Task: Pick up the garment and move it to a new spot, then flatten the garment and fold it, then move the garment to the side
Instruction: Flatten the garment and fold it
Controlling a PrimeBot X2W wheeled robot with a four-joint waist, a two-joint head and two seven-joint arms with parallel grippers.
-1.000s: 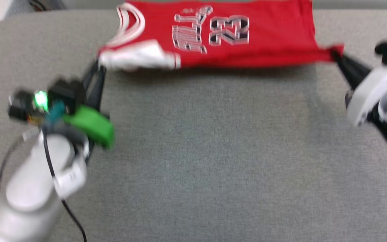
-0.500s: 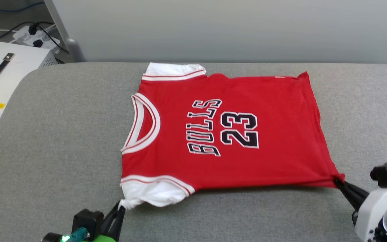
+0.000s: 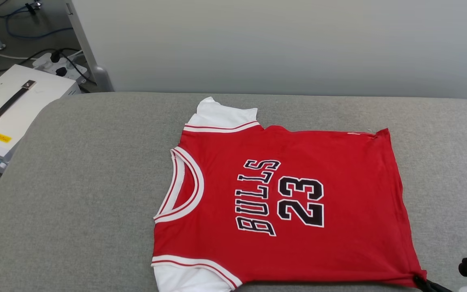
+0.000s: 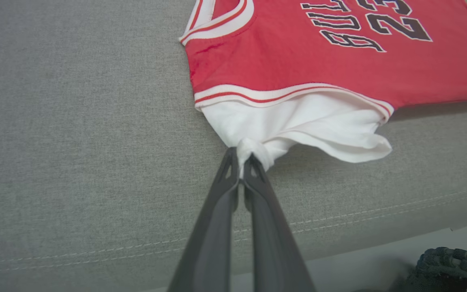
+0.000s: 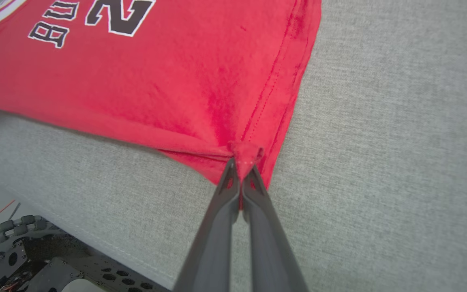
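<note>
Head view: red BULLS 23 jersey shirt (image 3: 290,202) lies face up on the grey padded surface (image 3: 75,194), a bit right of centre. Neck hole points left, hem right, far sleeve (image 3: 221,117) spread flat toward the wall. White case (image 3: 14,105) and power strip (image 3: 55,65) sit off the far left on the floor, not involved.

Left gripper (image 4: 241,158) is clamped on a twisted tip of the near sleeve (image 4: 298,129), fingers pressed together with white cloth pinched between them. That sleeve is bunched and its loose edge curls up off the surface. Right gripper (image 5: 241,166) is clenched on the near hem corner (image 5: 246,153), red fabric pulled into a little peak, and the near edge beside it is raised with a shadow under it. In the head view the fingers of the right gripper (image 3: 424,284) just peek in at the near right, touching that corner.

Progress, my read: pick-up and relocation look done or finishing, with the shirt at what seems its new spot. Flattening is mostly there: body smooth, lettering readable, only the near edge and near sleeve not settled. Both corners not yet let go. No fold made yet, no crease anywhere. Move to the side not started. Roughly the first third done.
</note>
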